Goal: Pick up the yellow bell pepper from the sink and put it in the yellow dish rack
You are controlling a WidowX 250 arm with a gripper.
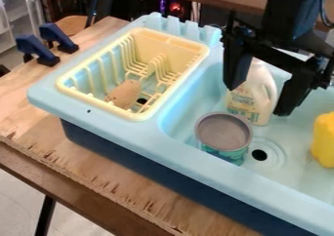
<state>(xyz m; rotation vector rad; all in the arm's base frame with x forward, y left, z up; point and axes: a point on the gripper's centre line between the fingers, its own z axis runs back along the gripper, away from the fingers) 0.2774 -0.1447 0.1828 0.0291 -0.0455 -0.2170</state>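
White bottle stands upright in the sink basin, toward its back edge on the drying rack side. My jaws stand open, spread about the bottle; contact cannot be confirmed. Positioning appears unfinished; grip and lift, none recorded. Tin stands just in front, near the drain, ungripped.

Small dark lettering in short lines stands on the front label of the white plastic bottle; the green-and-teal wrap on the round grey-topped can shows nothing legible.
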